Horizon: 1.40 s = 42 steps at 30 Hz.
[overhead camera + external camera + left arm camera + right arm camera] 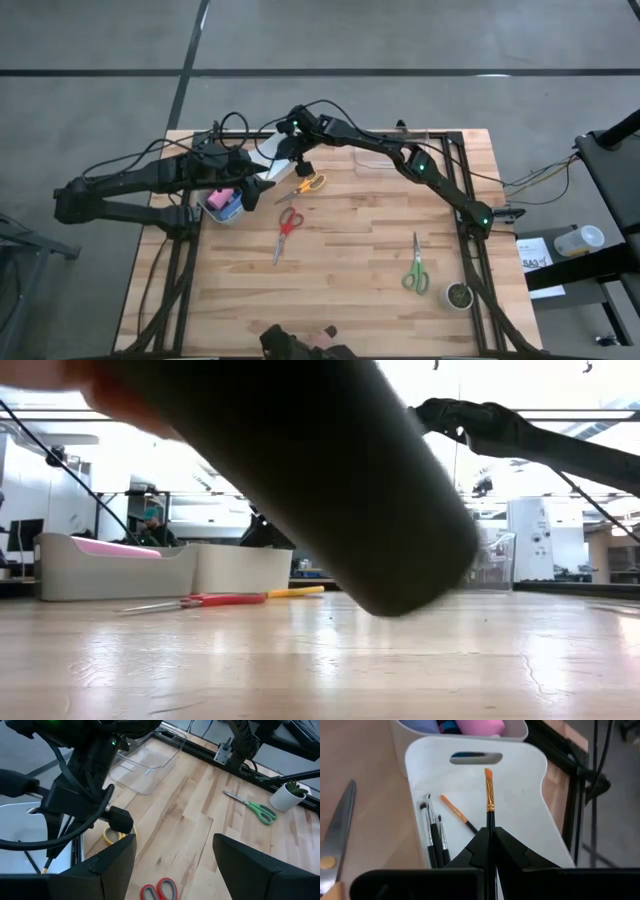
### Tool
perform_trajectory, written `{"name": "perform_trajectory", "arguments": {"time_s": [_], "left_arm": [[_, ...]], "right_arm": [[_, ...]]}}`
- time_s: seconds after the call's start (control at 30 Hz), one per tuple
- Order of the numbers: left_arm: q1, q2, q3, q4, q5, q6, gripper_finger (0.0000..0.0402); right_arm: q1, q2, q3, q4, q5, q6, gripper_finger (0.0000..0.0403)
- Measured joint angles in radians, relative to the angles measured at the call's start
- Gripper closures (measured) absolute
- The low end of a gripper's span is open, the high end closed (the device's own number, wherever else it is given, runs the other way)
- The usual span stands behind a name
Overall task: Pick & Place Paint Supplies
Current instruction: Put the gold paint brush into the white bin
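High view: the right gripper [298, 165] hangs over the table's far left area, above a white tray [268, 150]. The left gripper [262, 187] hovers just beside it, near a bin [228, 211] holding the pink bottle [220, 197]. The yellow scissors [305, 184], red scissors [287, 226] and green scissors [416, 272] lie on the wooden table [350, 280], well apart from the bin. A small potted plant [458, 295] stands at the near right corner.

Low view: a dark blurred object blocks the upper middle of the frame. Behind it, the bin with a pink item inside and the red and yellow scissors remain visible on the table.

Left wrist view: the left gripper's fingers [114, 865] are spread wide and hold nothing. A clear container [145, 762] sits farther along the table.

Right wrist view: the right gripper's fingers are pressed together, pinching a paintbrush [489, 800] by its dark handle, the orange bristles pointing forward over the white tray. Several more brushes [436, 827] already lie on the tray.

Risks, as judgement:
- The thin handle may swing or slip in the pinch, so the brush lands across the tray's rim
- A release from too high may let it roll onto the other brushes or off the tray
- The two arms work close together; contact between them is possible
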Motion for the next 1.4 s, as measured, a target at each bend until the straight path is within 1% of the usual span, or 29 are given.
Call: {"name": "perform_trajectory", "arguments": {"time_s": [0.2, 0.43, 1.17, 1.33, 1.4], "left_arm": [[0.0, 0.0, 0.0, -0.003, 0.0, 0.0, 0.013], [0.0, 0.0, 0.0, -0.009, 0.0, 0.0, 0.013], [0.0, 0.0, 0.0, -0.009, 0.0, 0.0, 0.013], [0.0, 0.0, 0.0, -0.009, 0.0, 0.0, 0.013], [0.0, 0.0, 0.0, -0.009, 0.0, 0.0, 0.013]], "right_arm": [[0.003, 0.0, 0.002, 0.017, -0.056, -0.076, 0.0388], [0.006, 0.002, -0.001, 0.021, -0.07, -0.169, 0.0388], [0.007, 0.004, -0.004, 0.023, -0.069, -0.167, 0.0388], [0.007, 0.004, -0.004, 0.023, -0.069, -0.204, 0.0387], [0.007, 0.004, -0.004, 0.023, -0.069, -0.218, 0.0381]]}}
